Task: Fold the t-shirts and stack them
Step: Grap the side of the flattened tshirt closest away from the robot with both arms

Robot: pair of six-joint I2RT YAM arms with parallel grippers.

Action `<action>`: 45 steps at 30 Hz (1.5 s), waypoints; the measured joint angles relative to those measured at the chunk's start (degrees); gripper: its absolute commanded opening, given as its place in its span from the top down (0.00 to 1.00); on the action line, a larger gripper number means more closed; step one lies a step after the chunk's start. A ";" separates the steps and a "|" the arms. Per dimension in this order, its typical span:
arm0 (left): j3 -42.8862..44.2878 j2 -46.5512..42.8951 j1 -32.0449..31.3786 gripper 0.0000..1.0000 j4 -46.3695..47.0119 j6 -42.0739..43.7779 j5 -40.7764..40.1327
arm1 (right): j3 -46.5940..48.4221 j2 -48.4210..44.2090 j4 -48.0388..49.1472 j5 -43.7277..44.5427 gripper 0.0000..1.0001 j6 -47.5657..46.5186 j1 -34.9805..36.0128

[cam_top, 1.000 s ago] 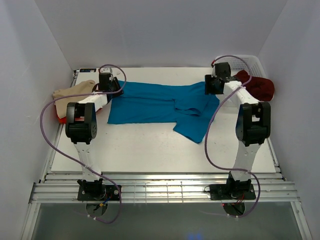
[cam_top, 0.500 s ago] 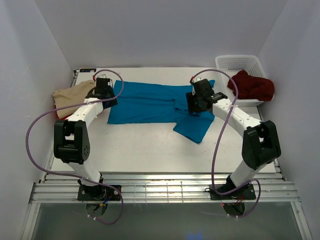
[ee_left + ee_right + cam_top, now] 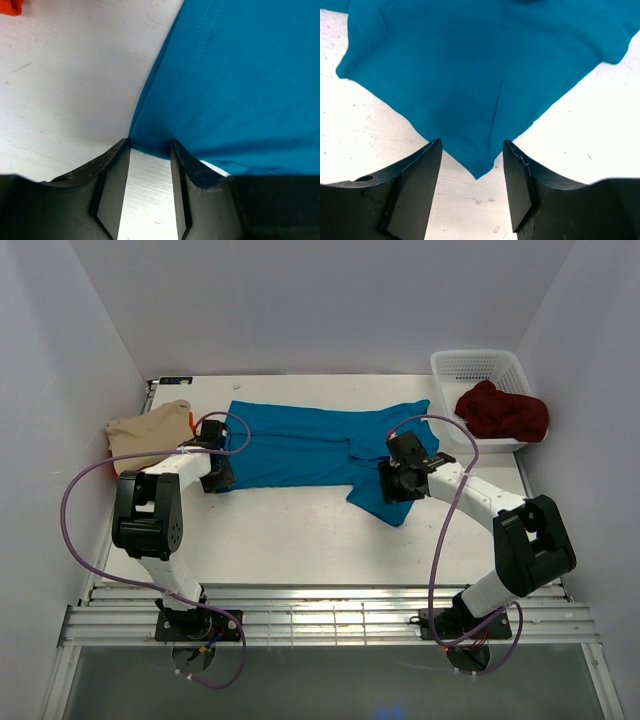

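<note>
Teal t-shirt [image 3: 300,445] lies spread on the table [image 3: 300,540], one corner right at the tips of the left gripper [image 3: 150,145] and a pointed corner between the fingers of the right gripper [image 3: 471,145]. Both pairs of fingers stand apart, clamping nothing. A beige t-shirt [image 3: 150,425] sits folded to the left of the left fingers. A maroon t-shirt [image 3: 505,412] drapes over the basket [image 3: 480,362], well apart from the right fingers. A red t-shirt [image 3: 9,6] barely shows. Folding is under way, with the beige t-shirt already stacked on the red one.
</note>
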 measured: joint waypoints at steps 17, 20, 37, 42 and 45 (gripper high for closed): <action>0.15 0.11 0.00 0.52 -0.13 0.00 -0.20 | -9.44 -2.32 0.11 -0.87 0.44 5.09 1.01; 0.15 0.11 0.00 0.52 -0.13 0.00 -0.24 | -11.08 -2.27 0.63 -1.01 0.52 5.35 1.05; 0.20 0.13 0.00 0.52 -0.15 0.02 -0.42 | -11.52 -2.34 3.17 -1.03 0.72 5.81 1.03; 0.17 0.11 0.00 0.53 -0.15 0.02 -0.46 | -11.52 -2.19 3.63 -1.22 0.92 6.21 1.05; 0.20 0.13 -0.02 0.67 -0.04 -0.11 -0.74 | -11.52 -2.21 3.65 -1.01 0.92 6.21 1.05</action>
